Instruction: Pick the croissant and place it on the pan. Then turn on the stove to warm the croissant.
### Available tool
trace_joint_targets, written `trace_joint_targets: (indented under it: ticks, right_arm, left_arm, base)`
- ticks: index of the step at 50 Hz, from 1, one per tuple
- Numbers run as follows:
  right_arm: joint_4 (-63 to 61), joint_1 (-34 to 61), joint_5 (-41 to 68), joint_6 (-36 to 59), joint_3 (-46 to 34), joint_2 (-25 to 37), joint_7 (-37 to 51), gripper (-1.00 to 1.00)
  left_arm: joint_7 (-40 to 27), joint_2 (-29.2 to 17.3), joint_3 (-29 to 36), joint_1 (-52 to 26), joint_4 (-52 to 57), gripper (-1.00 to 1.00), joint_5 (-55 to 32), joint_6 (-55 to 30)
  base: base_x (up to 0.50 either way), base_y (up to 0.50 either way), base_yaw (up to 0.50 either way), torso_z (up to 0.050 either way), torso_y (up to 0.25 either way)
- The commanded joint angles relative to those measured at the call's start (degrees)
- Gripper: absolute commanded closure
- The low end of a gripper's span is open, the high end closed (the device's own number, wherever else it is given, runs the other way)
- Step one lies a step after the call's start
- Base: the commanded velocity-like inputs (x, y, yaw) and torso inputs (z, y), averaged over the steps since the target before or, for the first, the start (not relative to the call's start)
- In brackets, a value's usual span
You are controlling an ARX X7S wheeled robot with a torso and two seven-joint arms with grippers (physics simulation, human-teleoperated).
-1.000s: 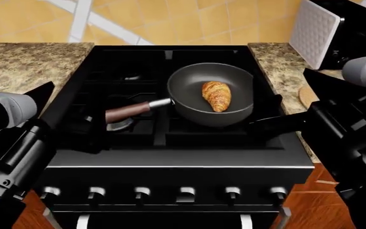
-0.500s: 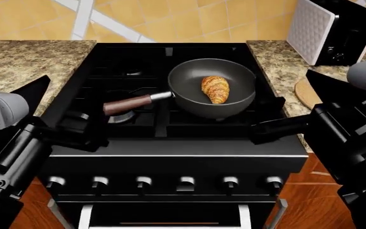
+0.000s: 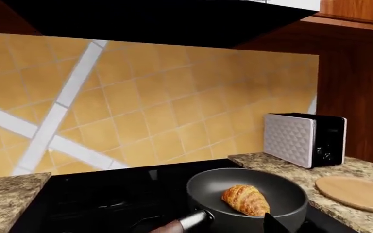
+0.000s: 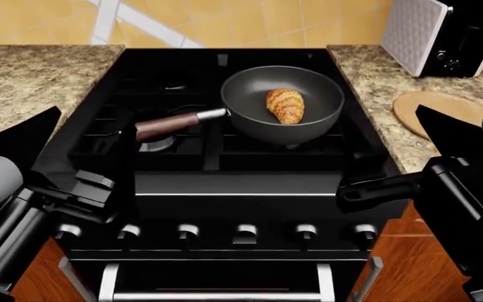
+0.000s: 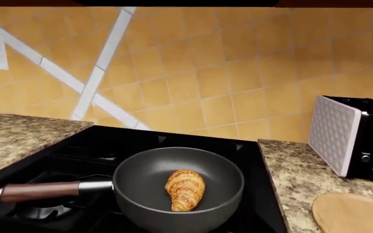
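Granite desk [image 4: 32, 82] flanks the stove [image 4: 224, 207]; croissant [image 4: 285, 105] lies in the pan [image 4: 326, 94] on its far right burner. Your view has barely changed, still showing the knobs [image 4: 246, 233]. Whether either claw is open cannot be told. Turn a knob next.

Stove [image 4: 224, 189]: carries pan [image 4: 250, 116] (croissant [image 4: 285, 105] inside). Granite counter [image 4: 367, 82]: carries toaster [image 4: 443, 34], round wooden board [image 4: 434, 107].

Both arms are blocky matte-black links with pale grey rounded housings. The left gripper [image 4: 86, 189] and right gripper [image 4: 367, 189] are black.
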Motion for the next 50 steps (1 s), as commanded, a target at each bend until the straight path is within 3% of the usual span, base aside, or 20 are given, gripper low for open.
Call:
trace_joint_targets:
  ticks: [1,21,50]
  right_arm:
    - [-4.0,-2.2,1.5,-2.3,1.4,2.7,2.1,-1.0]
    - [-7.9,-14.5,-4.6,-10.6,3.8,7.8,2.5,-1.0]
    - [-7.9,-19.5,-12.3,-14.9,-2.1,9.2,2.6,-1.0]
  left_arm:
    - [-0.9,-2.5,-3.5,3.8,3.2,-1.0,-4.5,1.2]
    - [1.2,-1.2,-4.0,9.0,2.8,-1.0,-2.3,1.3]
    - [1.8,-0.2,-0.7,8.4,0.9,-1.0,-0.8,0.9]
  base:
    - [0.0,0.0,0.0,-0.05,0.0]
    - [0.0,0.0,0.0,-0.05,0.0]
    - [0.0,0.0,0.0,-0.05,0.0]
